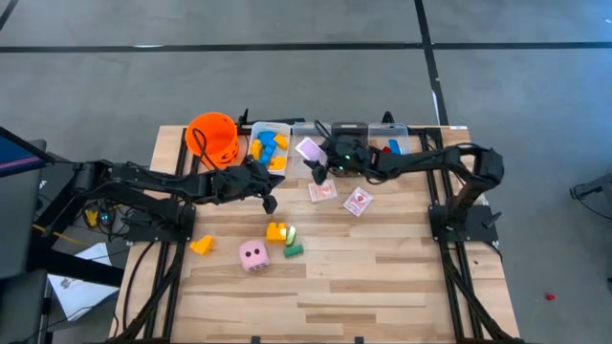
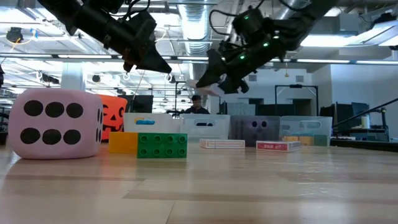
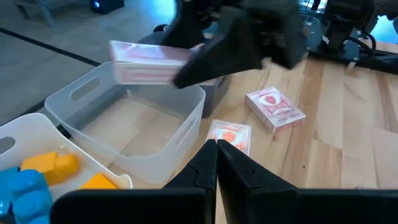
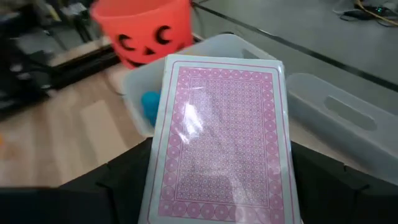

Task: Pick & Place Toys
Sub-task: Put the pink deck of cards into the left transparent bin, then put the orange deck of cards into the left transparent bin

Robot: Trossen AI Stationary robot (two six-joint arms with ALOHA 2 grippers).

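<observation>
On the wooden desk (image 1: 382, 287), keep your right pincer (image 1: 313, 161) clamped on the pink card pack (image 4: 224, 140), centre it over the empty clear bin (image 3: 124, 124), then release; the left pincer (image 1: 269, 203) is closed, empty.

Pink lattice-patterned card pack (image 4: 222, 140) – orange bucket (image 4: 145, 28) with black face – pink die (image 2: 55, 124), black dots.

No words, brand names or numerals can be read anywhere; the markings include the six black pips on the near face of the pink die (image 2: 55, 123) and a black jack-o'-lantern face printed on the orange bucket (image 4: 143, 28) at the far left.
</observation>
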